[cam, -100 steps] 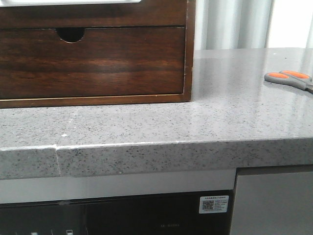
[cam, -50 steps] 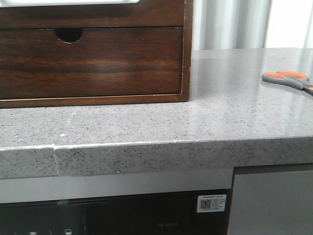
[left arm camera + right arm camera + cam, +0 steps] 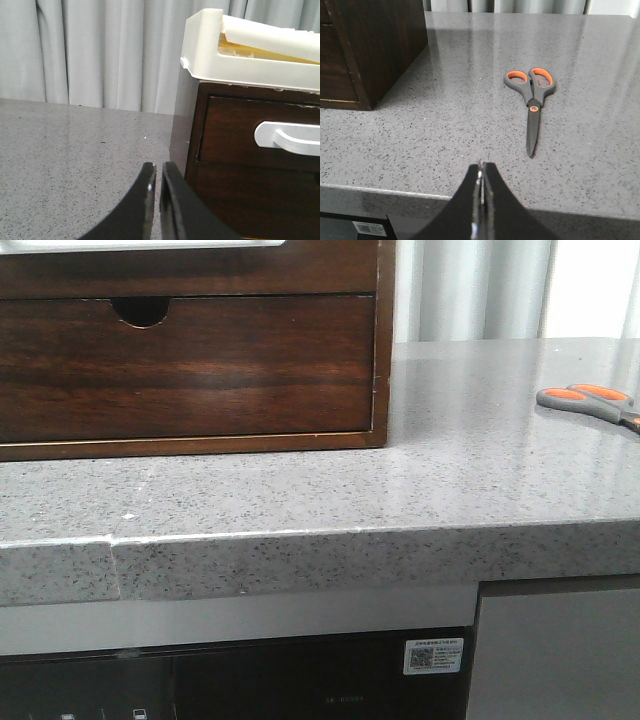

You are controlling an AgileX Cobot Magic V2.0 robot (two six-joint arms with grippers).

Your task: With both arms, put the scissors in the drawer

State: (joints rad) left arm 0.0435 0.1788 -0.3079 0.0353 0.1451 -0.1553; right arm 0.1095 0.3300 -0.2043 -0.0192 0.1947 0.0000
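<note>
Right gripper (image 3: pixel 481 172): jaws pressed together, holding nothing, poised over the counter's (image 3: pixel 445 130) front edge. Left gripper (image 3: pixel 156 175): slightly open and empty, just beside the cabinet (image 3: pixel 235 165) side. Scissors (image 3: pixel 532 102) lie flat on the counter ahead of the right gripper, blades pointing toward it, well apart from the cabinet. Drawer (image 3: pixel 190 365) shut. Risks, as I judge: flat blades give little purchase, so a pinch may skid them; the drawer must open first.

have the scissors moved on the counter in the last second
No. The small grey scissors with orange-lined loops shift slightly left along with the dark brown wooden cabinet, so the camera moved; they lie where they were on the speckled grey counter.
</note>
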